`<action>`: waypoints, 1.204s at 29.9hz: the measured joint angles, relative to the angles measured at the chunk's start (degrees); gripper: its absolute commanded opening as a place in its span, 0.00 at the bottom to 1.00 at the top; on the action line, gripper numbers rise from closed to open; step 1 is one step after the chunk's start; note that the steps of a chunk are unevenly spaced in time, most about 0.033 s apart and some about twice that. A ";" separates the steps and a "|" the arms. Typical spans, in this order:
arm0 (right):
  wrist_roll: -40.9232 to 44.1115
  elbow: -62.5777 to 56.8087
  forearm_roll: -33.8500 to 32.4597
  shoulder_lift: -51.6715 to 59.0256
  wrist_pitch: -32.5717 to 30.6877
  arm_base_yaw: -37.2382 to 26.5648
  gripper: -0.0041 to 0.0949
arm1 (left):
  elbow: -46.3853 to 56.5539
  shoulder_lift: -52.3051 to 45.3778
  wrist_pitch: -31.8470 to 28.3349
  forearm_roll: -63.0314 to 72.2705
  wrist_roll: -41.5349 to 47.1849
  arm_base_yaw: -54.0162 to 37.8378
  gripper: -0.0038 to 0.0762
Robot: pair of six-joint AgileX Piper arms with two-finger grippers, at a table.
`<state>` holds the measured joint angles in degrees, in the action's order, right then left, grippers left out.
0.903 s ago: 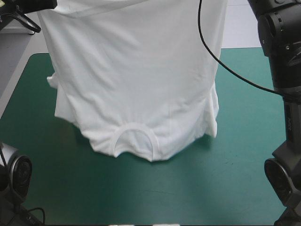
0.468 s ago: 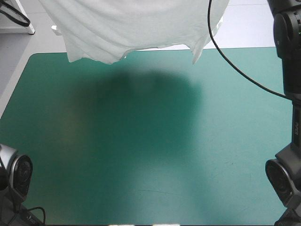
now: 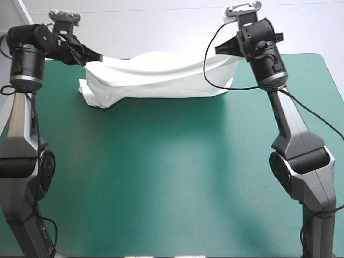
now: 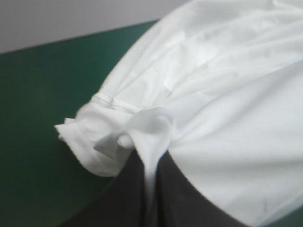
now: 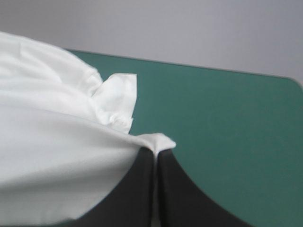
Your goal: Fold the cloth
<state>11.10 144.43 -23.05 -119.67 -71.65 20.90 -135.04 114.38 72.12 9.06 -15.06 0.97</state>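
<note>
The white T-shirt (image 3: 158,78) hangs in a sagging band between my two grippers near the table's far edge, its lower folds resting on the teal-green cover (image 3: 172,177). My left gripper (image 3: 95,57) is shut on the T-shirt's left end; in the left wrist view the cloth (image 4: 222,109) bunches over the black fingers (image 4: 125,194) of the gripper (image 4: 150,158). My right gripper (image 3: 224,49) is shut on the right end. The right wrist view shows a corner of cloth (image 5: 57,151) pinched at the tip of that gripper (image 5: 155,150).
The table's far edge (image 3: 177,54) runs just behind the T-shirt. Bare teal-green cover stretches from the shirt to the near edge. A black cable hangs from the right wrist beside the cloth.
Both arms have swung from high and near to low and far, carrying the T-shirt away from the camera to the table's far side, where its lower part now touches the cover.
</note>
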 measured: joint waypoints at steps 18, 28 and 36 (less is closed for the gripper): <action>-0.51 -52.46 12.50 30.25 0.13 0.06 0.02 | 54.49 -32.09 -2.44 -0.70 2.20 -0.04 0.04; -1.58 -84.56 23.41 51.13 0.81 0.06 0.02 | 85.14 -63.14 -0.85 -5.97 7.42 -0.04 0.04; -2.27 -98.52 26.93 59.55 1.77 0.06 0.02 | 97.72 -70.06 -0.85 -5.07 8.38 -0.04 0.04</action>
<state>8.83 45.91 3.88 -60.12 -69.88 20.96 -37.32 44.32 71.27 3.98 -6.68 0.92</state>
